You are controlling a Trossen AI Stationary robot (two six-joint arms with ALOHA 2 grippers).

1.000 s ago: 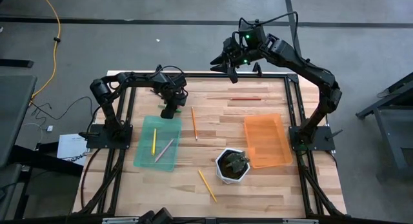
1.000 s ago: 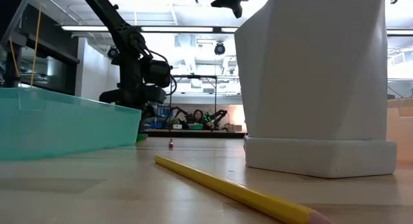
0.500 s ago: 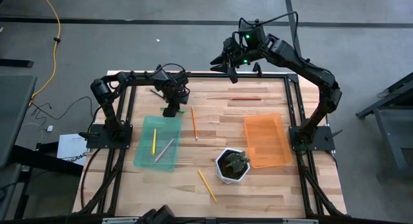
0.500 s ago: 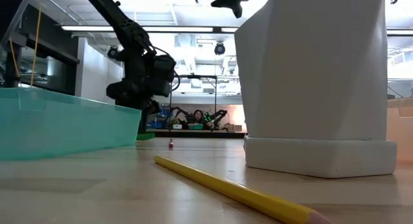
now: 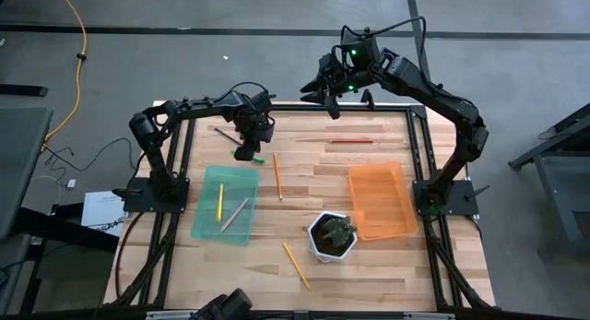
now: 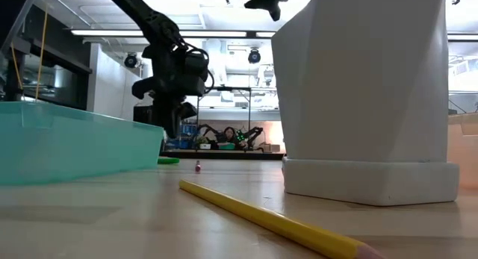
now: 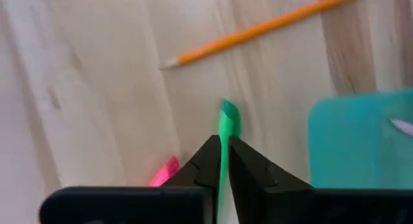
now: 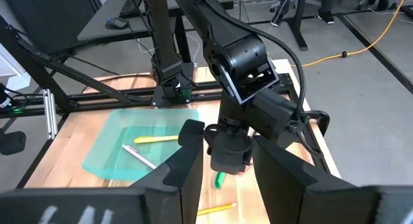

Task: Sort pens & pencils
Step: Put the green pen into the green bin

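A green pen [image 7: 227,121] lies on the wood beyond the far edge of the teal tray [image 5: 241,186], also seen low on the table [image 6: 169,160]. My left gripper [image 6: 172,133] hangs just above it, fingers pointing down and shut to a slit through which green shows [image 7: 223,161]. A pink pen [image 7: 165,172] lies beside it. A yellow pen [image 5: 220,201] and a grey pen [image 5: 234,214] lie in the teal tray. An orange pencil [image 5: 277,176], a red pencil [image 5: 351,141] and a yellow pencil [image 5: 296,265] lie on the table. My right gripper [image 5: 323,89] waits open, high over the far edge.
An orange tray [image 5: 381,202] sits at the right. A white hexagonal pot [image 5: 332,235] stands between the trays toward the near edge. A dark thin stick [image 5: 224,133] lies at the far left. Bare wood spreads across the table's middle.
My left gripper has risen off the table beside the teal tray's far edge and drifted slightly toward the far edge. The green pen has stayed lying on the wood below it.
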